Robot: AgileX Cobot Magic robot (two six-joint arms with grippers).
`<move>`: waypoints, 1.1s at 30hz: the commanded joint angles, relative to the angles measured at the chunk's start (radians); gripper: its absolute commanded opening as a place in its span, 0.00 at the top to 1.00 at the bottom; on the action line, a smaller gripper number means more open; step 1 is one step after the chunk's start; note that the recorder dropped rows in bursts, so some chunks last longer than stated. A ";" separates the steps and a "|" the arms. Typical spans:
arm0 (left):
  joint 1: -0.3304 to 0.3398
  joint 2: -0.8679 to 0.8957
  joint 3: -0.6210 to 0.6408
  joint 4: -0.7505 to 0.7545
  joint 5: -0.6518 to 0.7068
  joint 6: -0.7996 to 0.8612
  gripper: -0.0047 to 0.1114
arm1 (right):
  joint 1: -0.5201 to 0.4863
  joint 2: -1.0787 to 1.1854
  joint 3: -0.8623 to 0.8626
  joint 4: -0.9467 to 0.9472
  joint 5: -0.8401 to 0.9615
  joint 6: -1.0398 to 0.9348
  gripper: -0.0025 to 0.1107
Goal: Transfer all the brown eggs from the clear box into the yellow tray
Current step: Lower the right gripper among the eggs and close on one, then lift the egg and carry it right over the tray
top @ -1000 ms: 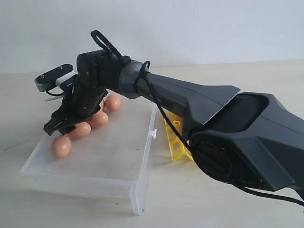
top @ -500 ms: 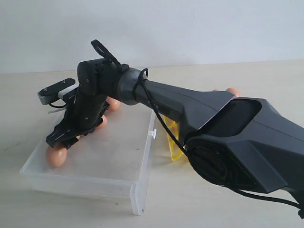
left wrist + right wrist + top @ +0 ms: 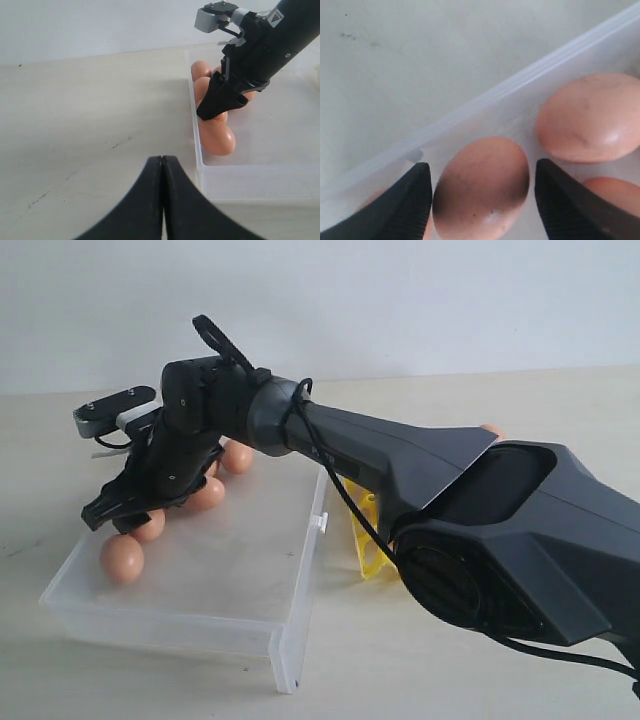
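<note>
Several brown eggs (image 3: 205, 495) lie in a row along the left side of the clear box (image 3: 230, 565). My right gripper (image 3: 115, 518) reaches across to that row and hangs open over it. In the right wrist view the right gripper (image 3: 482, 170) straddles one brown egg (image 3: 482, 187), and a gap shows at one finger. Another egg (image 3: 592, 117) lies beside it. The yellow tray (image 3: 365, 540) is mostly hidden behind the right arm. My left gripper (image 3: 162, 160) is shut and empty, held high over the table well away from the box.
A white clasp (image 3: 321, 523) sticks out of the box's right edge. The bulky black right arm (image 3: 480, 530) fills the right of the exterior view. Bare pale table (image 3: 90, 115) lies left of the box.
My right gripper dipped toward the eggs, then shifted slightly left, its jaws staying open. The eggs at the near end of the row have shifted a little. The left gripper shows no change.
</note>
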 commanded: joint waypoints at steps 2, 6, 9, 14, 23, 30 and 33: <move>0.001 -0.006 -0.004 -0.001 -0.010 -0.002 0.96 | 0.003 -0.011 -0.001 0.007 -0.056 0.034 0.46; 0.001 -0.006 -0.004 -0.001 -0.010 -0.002 0.96 | 0.001 0.001 -0.001 0.010 -0.058 0.049 0.46; 0.001 -0.006 -0.004 -0.001 -0.010 -0.002 0.96 | 0.001 0.020 -0.001 0.026 -0.059 0.049 0.47; 0.001 -0.006 -0.004 -0.001 -0.010 -0.002 0.96 | 0.001 0.026 -0.001 0.035 -0.079 0.068 0.48; 0.001 -0.006 -0.004 -0.001 -0.010 -0.002 0.96 | 0.001 0.022 -0.001 0.035 -0.099 0.073 0.94; 0.001 -0.006 -0.004 -0.001 -0.010 -0.002 0.96 | 0.003 -0.004 -0.001 0.041 -0.085 0.064 0.98; 0.001 -0.006 -0.004 -0.001 -0.010 -0.002 0.96 | 0.007 -0.017 -0.001 0.034 -0.070 0.039 0.98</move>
